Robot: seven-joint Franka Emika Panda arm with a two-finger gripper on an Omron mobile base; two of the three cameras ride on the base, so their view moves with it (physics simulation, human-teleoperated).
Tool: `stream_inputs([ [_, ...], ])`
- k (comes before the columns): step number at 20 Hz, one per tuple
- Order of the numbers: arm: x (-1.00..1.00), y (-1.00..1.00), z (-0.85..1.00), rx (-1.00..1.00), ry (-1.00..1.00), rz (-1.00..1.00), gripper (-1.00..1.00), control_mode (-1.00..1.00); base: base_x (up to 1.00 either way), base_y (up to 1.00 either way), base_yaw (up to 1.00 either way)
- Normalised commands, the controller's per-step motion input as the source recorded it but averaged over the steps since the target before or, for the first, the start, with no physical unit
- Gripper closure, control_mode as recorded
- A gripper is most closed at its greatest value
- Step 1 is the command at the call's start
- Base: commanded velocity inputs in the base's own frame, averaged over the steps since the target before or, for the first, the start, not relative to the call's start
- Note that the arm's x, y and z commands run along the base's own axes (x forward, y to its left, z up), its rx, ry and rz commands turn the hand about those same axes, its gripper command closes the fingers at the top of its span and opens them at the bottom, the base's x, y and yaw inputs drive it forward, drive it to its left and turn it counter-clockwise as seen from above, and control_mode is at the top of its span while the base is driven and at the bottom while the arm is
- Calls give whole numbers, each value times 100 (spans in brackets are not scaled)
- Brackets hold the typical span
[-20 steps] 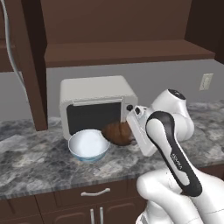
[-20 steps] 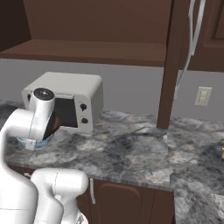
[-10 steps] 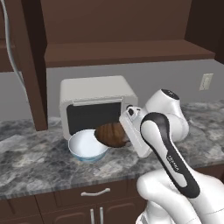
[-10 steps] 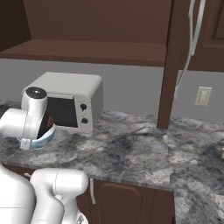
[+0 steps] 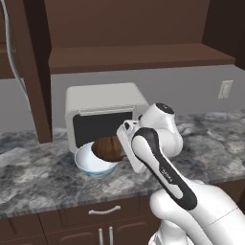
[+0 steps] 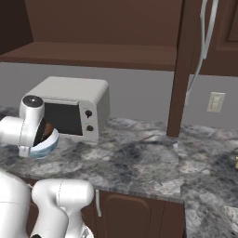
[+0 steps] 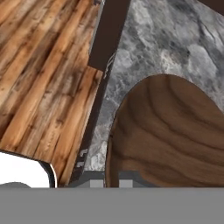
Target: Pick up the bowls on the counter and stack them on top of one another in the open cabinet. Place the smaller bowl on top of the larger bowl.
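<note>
Above the white bowl [image 5: 93, 162] on the counter [image 5: 43, 179], the pincer [image 5: 123, 146] is closed on the brown bowl [image 5: 109, 147], held tilted by its rim for carrying.

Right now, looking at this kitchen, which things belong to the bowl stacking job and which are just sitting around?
Job:
- wooden bowl, held in the claw above the white bowl
- white bowl, on the counter

Just there:
- open cabinet, no bowl on its shelf
- microwave
- wall outlet
- drawers
</note>
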Motion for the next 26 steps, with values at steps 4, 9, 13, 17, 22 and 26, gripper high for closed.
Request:
stream_inputs([
  [4, 33, 12, -30, -3, 0, 0, 100, -100, 0, 0, 0],
  [9, 18, 22, -30, 0, 0, 0, 100, -100, 0, 0, 0],
  [13, 23, 30, -28, 0, -2, 0, 100, -100, 0, 0, 0],
  [17, 27, 22, -27, 0, -3, 0, 100, -100, 0, 0, 0],
  [22, 31, 17, -23, 0, -4, 0, 100, -100, 0, 0, 0],
  [26, 28, 10, -20, -3, -5, 0, 100, -100, 0, 0, 0],
])
